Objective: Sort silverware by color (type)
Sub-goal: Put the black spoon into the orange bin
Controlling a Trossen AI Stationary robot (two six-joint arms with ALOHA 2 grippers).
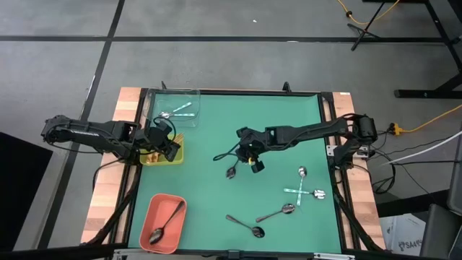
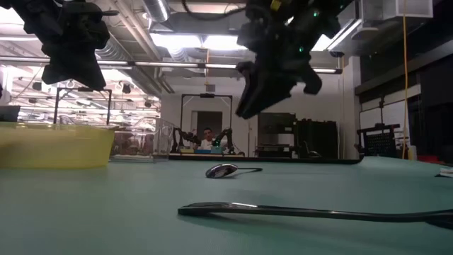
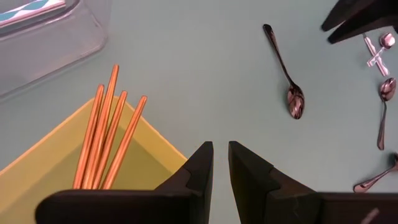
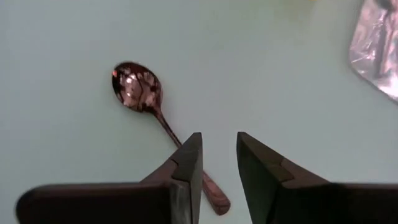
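spoon (image 1: 231, 172) mid-mat under right gripper (image 1: 254, 165) | other spoons (image 1: 283, 211) to its right

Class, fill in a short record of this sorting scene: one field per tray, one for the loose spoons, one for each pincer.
yellow tray: copper sticks
salmon tray: one dark spoon
clear tray: silver spoons
loose on mat: dark spoons and silver spoons
left pincer: over yellow tray, slightly open, empty
right pincer: above dark spoon on mat, slightly open, empty
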